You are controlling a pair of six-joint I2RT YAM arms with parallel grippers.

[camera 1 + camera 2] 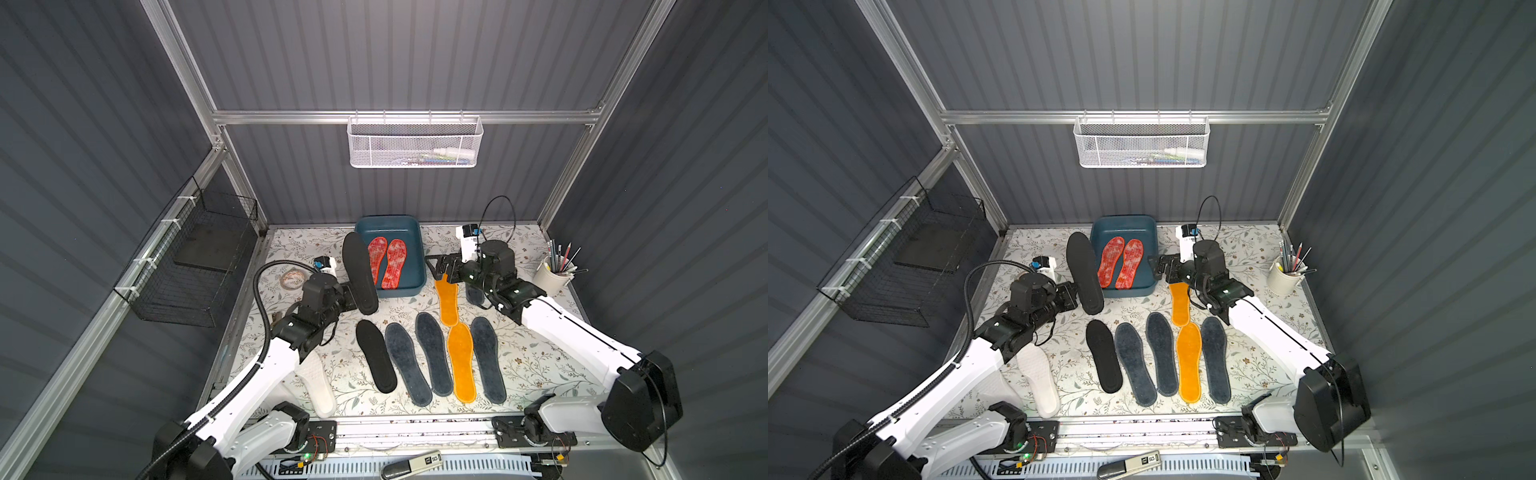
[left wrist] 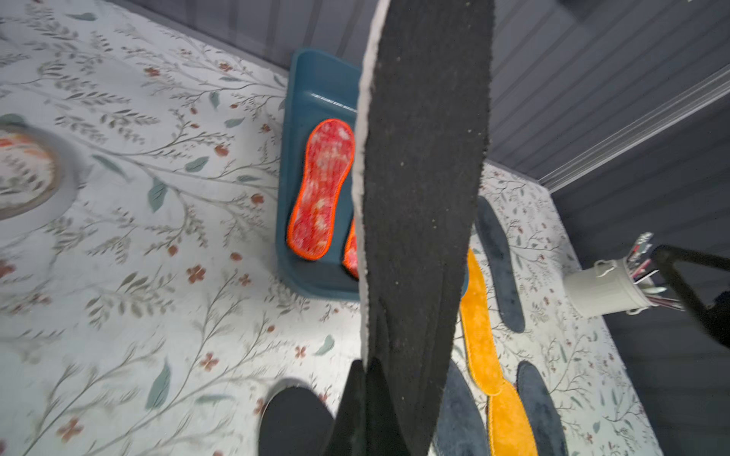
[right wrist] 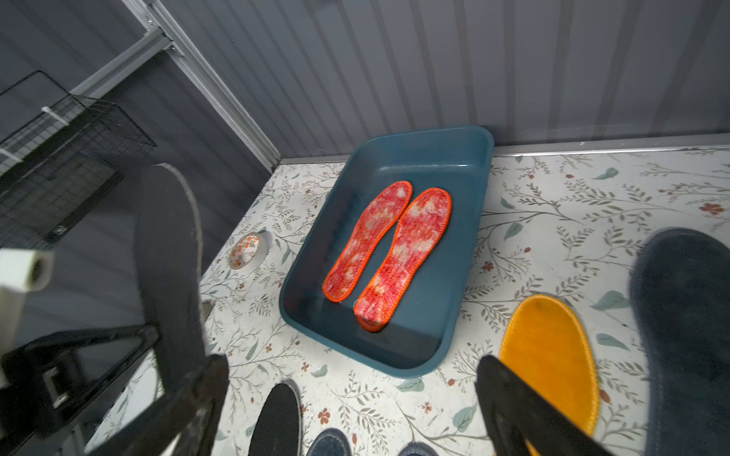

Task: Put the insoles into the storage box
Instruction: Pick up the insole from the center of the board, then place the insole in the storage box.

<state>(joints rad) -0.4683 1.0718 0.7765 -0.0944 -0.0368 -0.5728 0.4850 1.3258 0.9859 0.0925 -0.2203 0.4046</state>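
Note:
My left gripper (image 1: pixel 351 297) (image 2: pixel 365 367) is shut on the heel end of a black insole (image 1: pixel 359 272) (image 2: pixel 422 177), held up off the table just left of the teal storage box (image 1: pixel 388 220) (image 3: pixel 434 158). Two red-orange mottled insoles (image 1: pixel 386 262) (image 3: pixel 387 244) lie side by side in the box. My right gripper (image 1: pixel 436 266) (image 3: pixel 351 363) stands open and empty by the box's right side, over the tip of an orange insole (image 1: pixel 446 301). Another black insole (image 1: pixel 376 355), four grey-blue ones (image 1: pixel 407 361), a second orange one (image 1: pixel 463 361) and a white one (image 1: pixel 318 382) lie on the table.
A white mesh basket (image 1: pixel 415 141) hangs on the back wall and a black wire basket (image 1: pixel 195 257) on the left wall. A cup of pencils (image 1: pixel 552 274) stands at the right edge. A tape roll (image 1: pixel 292 279) lies behind the left wrist.

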